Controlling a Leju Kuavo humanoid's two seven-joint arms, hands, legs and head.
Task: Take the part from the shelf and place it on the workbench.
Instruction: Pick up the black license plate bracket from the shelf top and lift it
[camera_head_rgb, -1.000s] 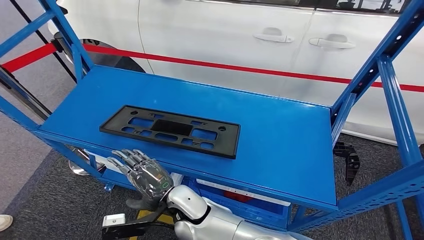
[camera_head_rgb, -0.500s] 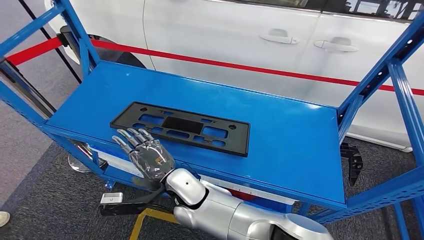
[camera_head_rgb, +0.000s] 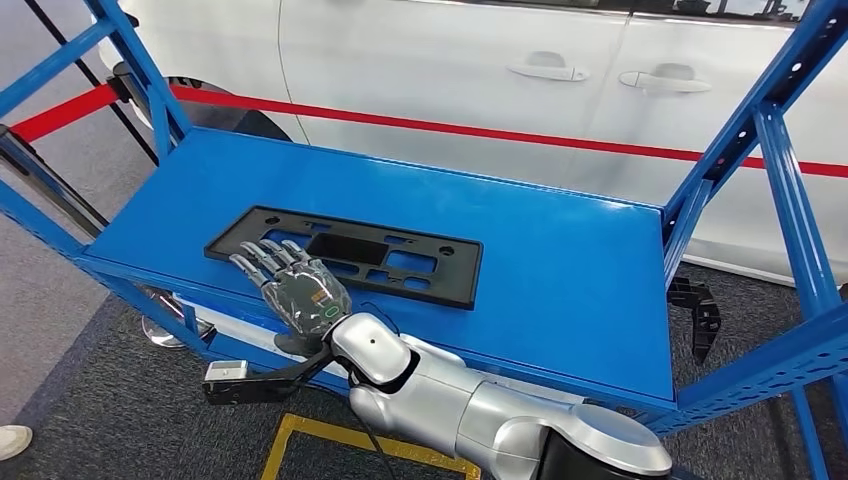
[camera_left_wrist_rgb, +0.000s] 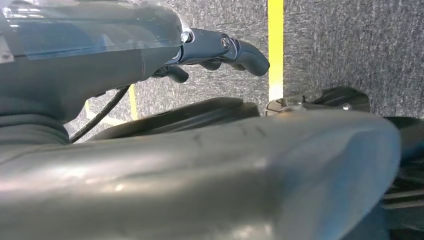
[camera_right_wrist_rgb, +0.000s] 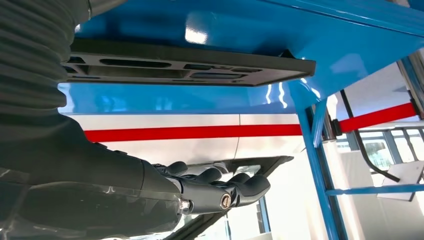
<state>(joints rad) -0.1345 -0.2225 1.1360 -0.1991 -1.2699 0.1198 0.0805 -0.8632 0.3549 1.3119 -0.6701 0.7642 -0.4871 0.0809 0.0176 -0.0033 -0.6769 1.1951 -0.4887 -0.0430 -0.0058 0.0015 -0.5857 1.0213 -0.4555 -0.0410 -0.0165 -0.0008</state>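
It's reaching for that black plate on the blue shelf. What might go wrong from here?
The plate lies flat on the shelf, so the right hand, fingers spread over its near edge, may find little to grip and push it away instead. It is long and the hand is near one end, so it might tip or slip once lifted. It might also knock the blue posts.

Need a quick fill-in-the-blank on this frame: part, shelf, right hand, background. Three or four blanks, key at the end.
1. The black part lies flat on the ____ shelf.
2. The hand reaching over the part's near edge is the robot's ____ hand.
3. Behind the shelf stands a white car crossed by a ____ barrier tape.
4. The hand's fingers are spread, so the part is not yet ____.

Missing words: blue; right; red; gripped
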